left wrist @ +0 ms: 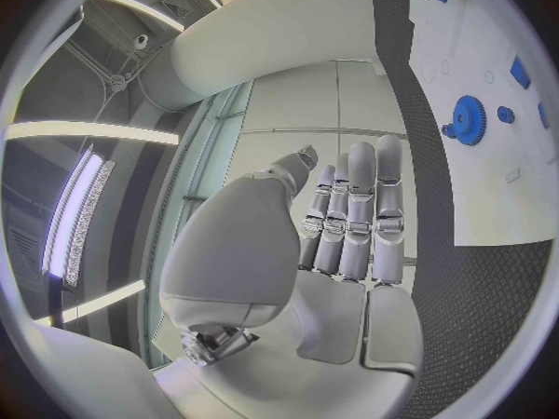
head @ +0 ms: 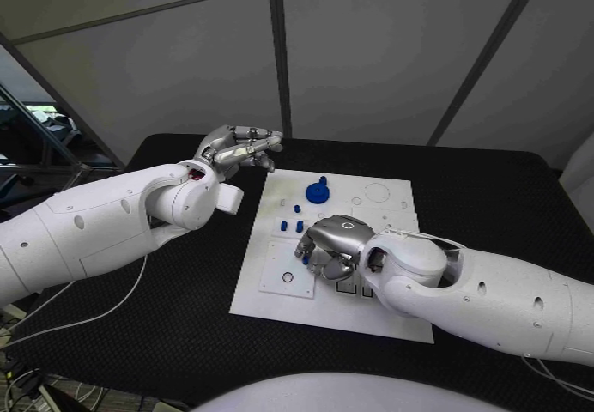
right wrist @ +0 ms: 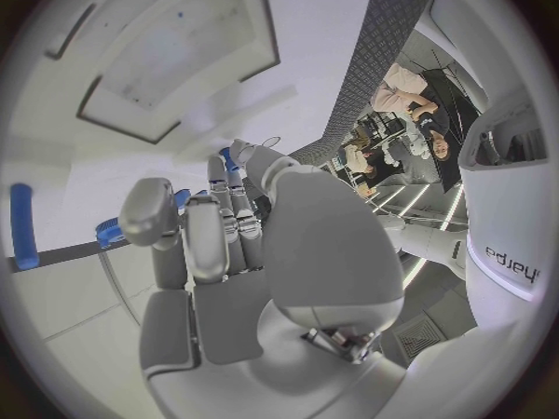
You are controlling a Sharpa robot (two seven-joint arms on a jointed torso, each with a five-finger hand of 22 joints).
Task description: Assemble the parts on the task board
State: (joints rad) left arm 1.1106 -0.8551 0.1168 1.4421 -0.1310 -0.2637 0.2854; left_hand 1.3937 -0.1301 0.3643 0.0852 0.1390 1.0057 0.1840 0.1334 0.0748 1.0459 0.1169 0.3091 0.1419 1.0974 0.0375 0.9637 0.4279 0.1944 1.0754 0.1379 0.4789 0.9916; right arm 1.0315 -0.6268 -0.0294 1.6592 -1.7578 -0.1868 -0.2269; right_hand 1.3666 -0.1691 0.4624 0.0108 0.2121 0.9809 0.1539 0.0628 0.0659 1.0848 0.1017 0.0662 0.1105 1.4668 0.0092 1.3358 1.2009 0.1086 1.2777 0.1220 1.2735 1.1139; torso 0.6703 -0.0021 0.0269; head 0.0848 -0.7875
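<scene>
- The board (head: 372, 296) lies in the middle of the black table (head: 148, 326).
- A blue gear (head: 318, 190) sits on the board at about 12 o'clock from the middle of the board.
- Some small blue pegs (head: 299, 226) stand just below the gear, closer to the board's middle.
- The right hand (head: 330, 249) is low over the board's middle, right beside those pegs.
- Its fingers (right wrist: 215, 219) are curled down toward the board. In the right wrist view something blue peeks out at the fingertips, but I cannot tell if the hand really holds a part.
- The left hand (head: 238, 146) is off the board, up at about 10 o'clock from it, over the table.
- Its fingers (left wrist: 355, 209) are straight and close together, and it holds nothing.
- I think the step now is to pick up or push in one small peg with the right hand.
- To do it well, the hand should go slow and come straight down, so the peg does not tip.
- It should touch just one peg and not bump the ones next to it.
- The left hand could stay away from the board, or press on a bare edge to keep the board from sliding.
</scene>
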